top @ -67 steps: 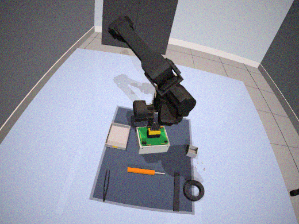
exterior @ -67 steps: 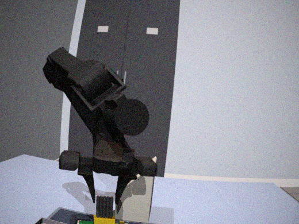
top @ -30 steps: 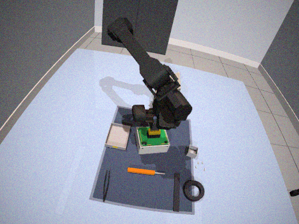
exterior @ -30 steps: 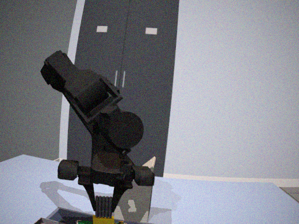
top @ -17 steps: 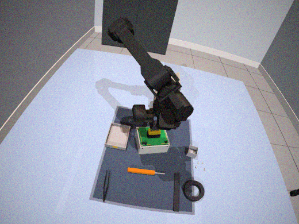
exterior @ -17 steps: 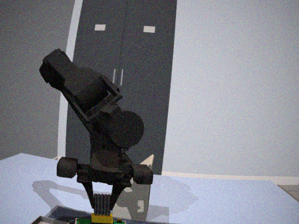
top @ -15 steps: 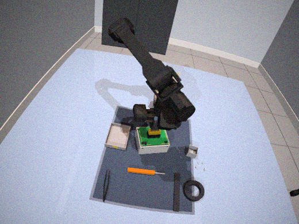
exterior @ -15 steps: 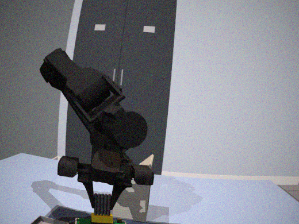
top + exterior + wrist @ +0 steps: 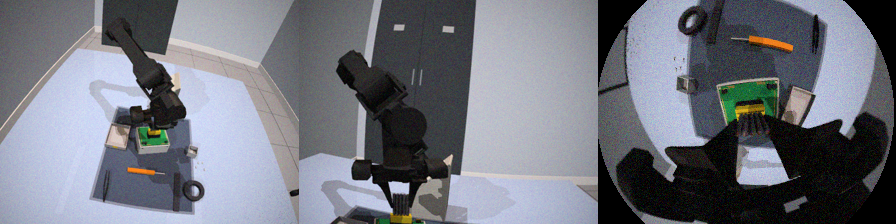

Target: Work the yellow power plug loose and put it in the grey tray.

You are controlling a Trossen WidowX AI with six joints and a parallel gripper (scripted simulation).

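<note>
Over green circuit board (image 9: 145,141) (image 9: 383,221) (image 9: 728,97), gripper (image 9: 153,126) (image 9: 401,206) (image 9: 750,119) pointed down, fingers closed on dark cable bundle (image 9: 401,204) (image 9: 753,124) rising from yellow plug (image 9: 154,132) (image 9: 401,219) (image 9: 750,109). Plug sat at black socket (image 9: 153,136) (image 9: 749,103) on board (how deep, couldn't tell). Grey tray (image 9: 116,148) (image 9: 353,219) (image 9: 810,107) stood beside board's housing (image 9: 153,149), no plug in it. Orange screwdriver (image 9: 141,171) (image 9: 770,43) lay on dark mat (image 9: 161,192) (image 9: 748,62), well apart from gripper
</note>
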